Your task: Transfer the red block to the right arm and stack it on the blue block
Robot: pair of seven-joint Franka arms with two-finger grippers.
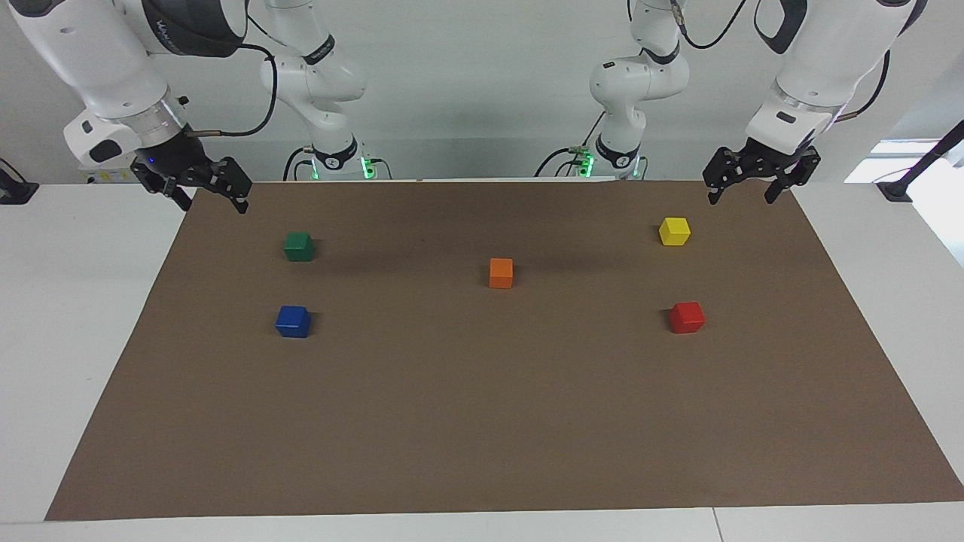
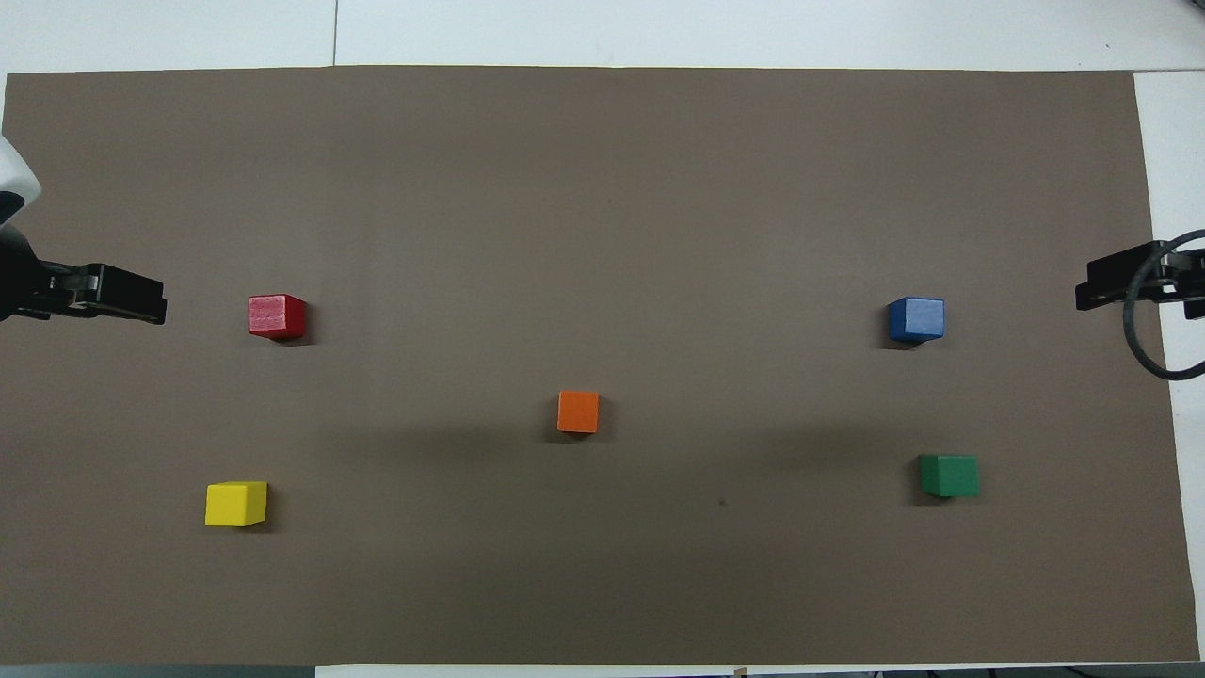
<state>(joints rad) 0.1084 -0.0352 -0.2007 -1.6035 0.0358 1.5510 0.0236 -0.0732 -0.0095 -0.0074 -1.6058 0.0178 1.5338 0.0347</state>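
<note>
Facing view: left gripper (image 1: 742, 197) at upper right and right gripper (image 1: 211, 202) at upper left hang empty, fingers apart; red block (image 1: 687, 317) and blue block (image 1: 293, 321) sit lower.

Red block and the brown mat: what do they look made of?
Red block: likely painted wood, glossy; faint grain-like texture on its top face in the overhead view, though plastic is possible.
Brown mat: looks like matte paper or thin card; flat, no sheen, cleanly cut edges.
</note>
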